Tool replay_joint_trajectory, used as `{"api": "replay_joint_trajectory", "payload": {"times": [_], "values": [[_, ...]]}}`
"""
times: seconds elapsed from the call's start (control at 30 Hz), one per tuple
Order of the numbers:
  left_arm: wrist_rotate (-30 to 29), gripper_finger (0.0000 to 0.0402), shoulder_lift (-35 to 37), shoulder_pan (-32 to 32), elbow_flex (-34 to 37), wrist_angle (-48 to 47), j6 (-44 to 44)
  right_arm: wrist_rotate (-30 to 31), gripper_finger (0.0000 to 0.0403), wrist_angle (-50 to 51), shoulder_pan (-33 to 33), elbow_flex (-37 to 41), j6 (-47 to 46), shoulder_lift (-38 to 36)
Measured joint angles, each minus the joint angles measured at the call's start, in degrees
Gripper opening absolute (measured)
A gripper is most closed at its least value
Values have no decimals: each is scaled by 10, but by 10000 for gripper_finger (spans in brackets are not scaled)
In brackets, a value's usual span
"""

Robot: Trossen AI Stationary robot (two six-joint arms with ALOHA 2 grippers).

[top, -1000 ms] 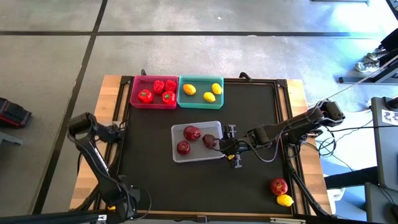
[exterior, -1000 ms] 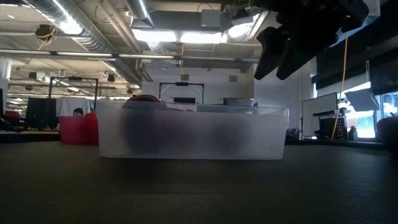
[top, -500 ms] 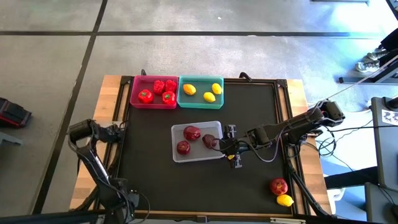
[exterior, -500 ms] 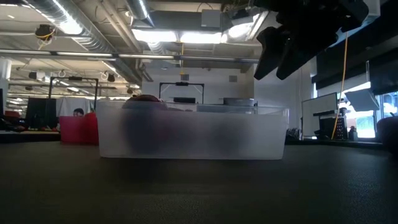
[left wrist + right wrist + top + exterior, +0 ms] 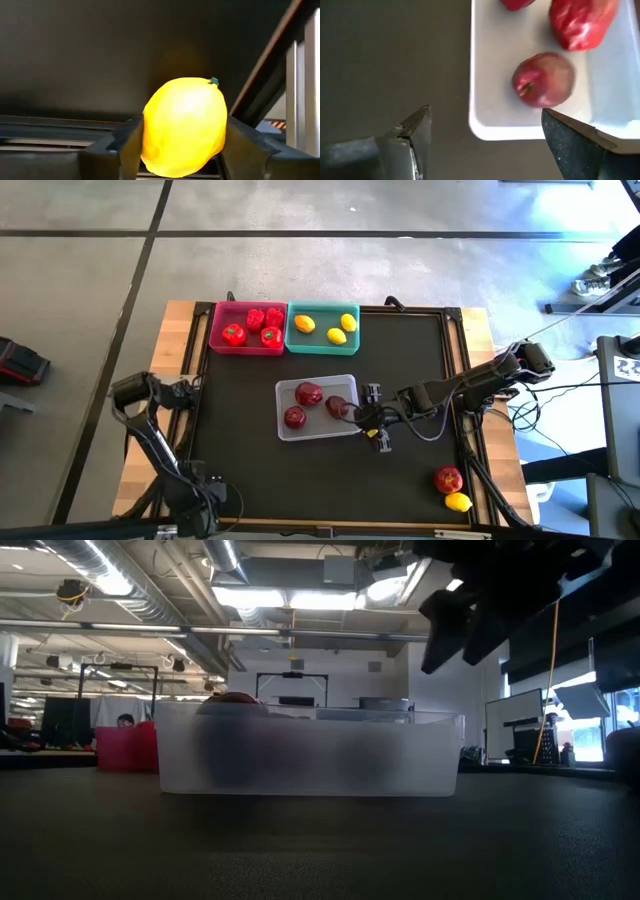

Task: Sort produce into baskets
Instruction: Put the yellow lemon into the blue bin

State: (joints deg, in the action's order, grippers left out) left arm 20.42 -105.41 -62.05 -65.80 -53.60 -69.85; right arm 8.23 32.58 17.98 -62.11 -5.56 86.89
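Observation:
My left gripper (image 5: 182, 137) is shut on a yellow lemon (image 5: 183, 126); in the high view it sits at the table's near left corner (image 5: 196, 498), where the lemon is hidden. My right gripper (image 5: 375, 417) is open and empty, just right of the grey-white tray (image 5: 318, 434). That tray holds three dark red apples (image 5: 308, 393), one of them right in front of the right fingers (image 5: 543, 80). The pink tray (image 5: 216, 330) holds several red peppers (image 5: 233, 334). The teal tray (image 5: 322, 343) holds three lemons (image 5: 304, 324). My left gripper pinches the lemon between its two fingers, one finger (image 5: 131, 145) on each of its opposite sides (image 5: 150, 135). The lemon's green-tipped end (image 5: 214, 80) points away from the fingers. I cannot tell whether the lemon rests on anything.
A loose apple (image 5: 448, 478) and a loose lemon (image 5: 458, 502) lie at the table's near right corner. The pink and teal trays stand side by side at the far edge. In the low view the right gripper (image 5: 480, 610) hangs above the grey-white tray (image 5: 310, 752).
My left arm has drawn a little toward the table's near edge. My right gripper has backed off slightly from the grey-white tray toward the table's right edge, still open. The apples lie still in the tray.

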Motion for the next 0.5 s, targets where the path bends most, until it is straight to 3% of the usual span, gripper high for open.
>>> {"api": "replay_joint_trajectory", "payload": {"times": [0.27, 0.5], "values": [[-59, 206, 21, 62, -6, -13, 32, 0, 301, 34, 0, 0, -17, 0], [-185, 210, 112, 155, -6, -56, 95, 14, 301, 89, 0, 0, 14, -4]]}}
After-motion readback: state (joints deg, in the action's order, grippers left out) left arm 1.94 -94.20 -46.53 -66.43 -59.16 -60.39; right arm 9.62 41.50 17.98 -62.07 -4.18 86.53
